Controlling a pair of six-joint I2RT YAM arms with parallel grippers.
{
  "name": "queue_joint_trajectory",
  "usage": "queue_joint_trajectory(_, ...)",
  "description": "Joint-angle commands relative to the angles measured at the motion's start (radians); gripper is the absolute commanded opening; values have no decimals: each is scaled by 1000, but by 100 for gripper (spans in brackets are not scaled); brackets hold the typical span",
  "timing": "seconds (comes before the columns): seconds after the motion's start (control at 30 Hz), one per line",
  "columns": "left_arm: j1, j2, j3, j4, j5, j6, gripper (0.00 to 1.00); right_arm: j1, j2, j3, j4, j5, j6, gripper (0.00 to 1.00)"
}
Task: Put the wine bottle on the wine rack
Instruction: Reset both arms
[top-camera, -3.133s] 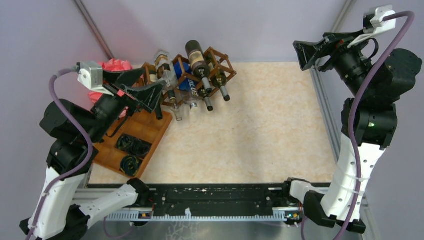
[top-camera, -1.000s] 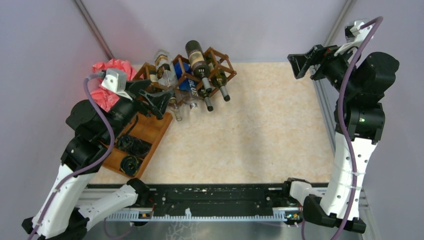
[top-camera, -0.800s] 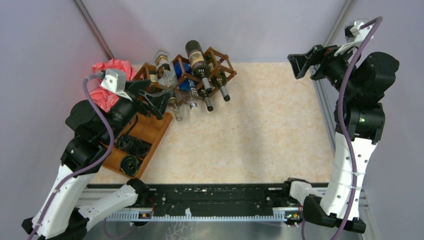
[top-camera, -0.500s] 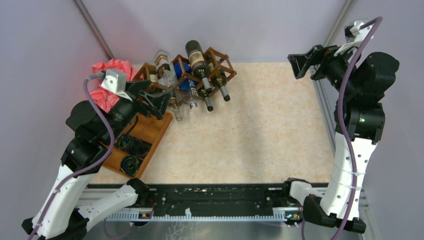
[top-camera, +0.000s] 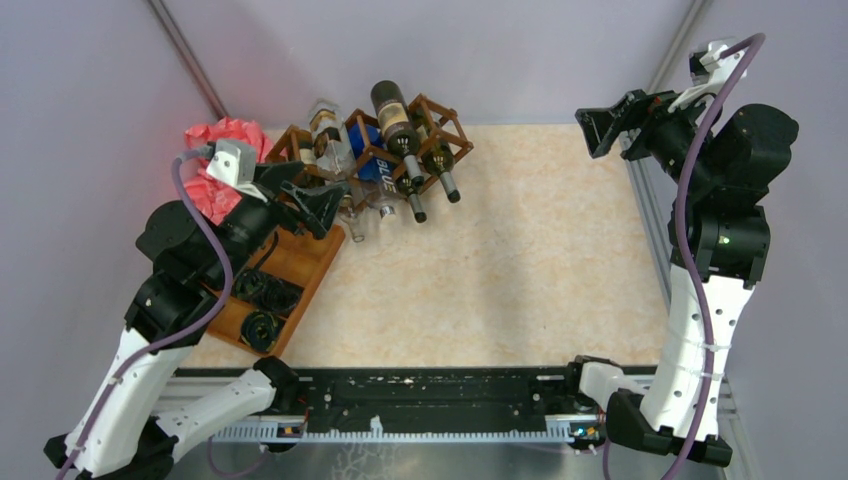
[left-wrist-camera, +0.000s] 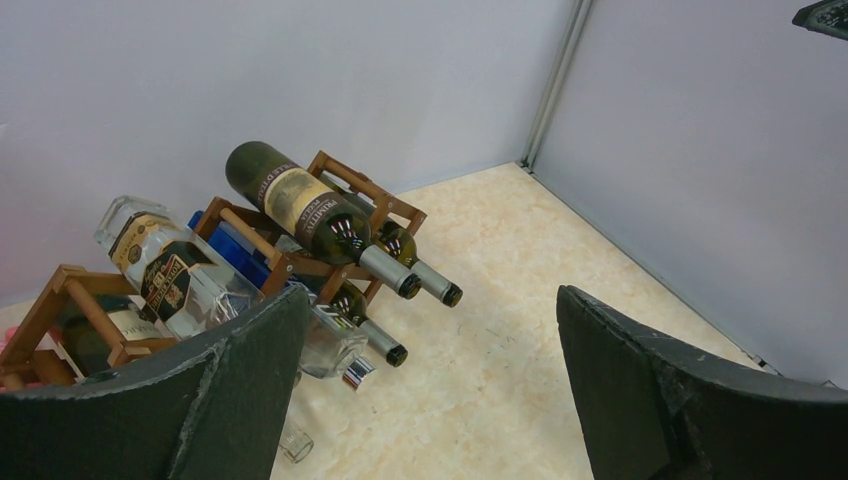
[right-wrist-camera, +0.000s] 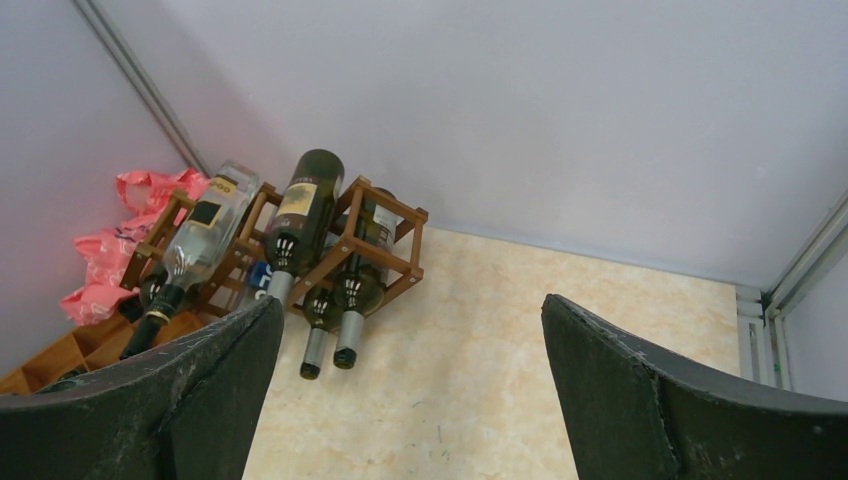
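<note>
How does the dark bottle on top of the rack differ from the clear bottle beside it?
The dark wine bottle is near-black glass with a tan label; the clear bottle is see-through with a black and gold label. The dark wine bottle lies atop the middle of the wine rack; the clear bottle lies nearer its left end. Both lie sideways, necks pointing away from the back wall.

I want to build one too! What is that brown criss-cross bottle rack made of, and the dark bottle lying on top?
The brown lattice wine rack looks like wood: thin square slats with a matte reddish-brown stain. The dark green bottle on top looks like glass, glossy with bright glints, wearing a paper-looking label; dark plastic can't be ruled out.
</note>
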Motion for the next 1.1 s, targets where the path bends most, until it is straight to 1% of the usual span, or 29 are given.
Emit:
queue_joint_trajectory(0.0,7,-9,-6,29,-2,1,99,-6,-17,3,25,4,-12,99)
queue_joint_trajectory(0.73,6,-4,-33,52,14,-8,99,-6,-1,-4,34,10,-19,98)
queue_joint_trajectory(1.07,8,13,-36,85,73,-48,99,-6,-1,-10,51,23,-30,99)
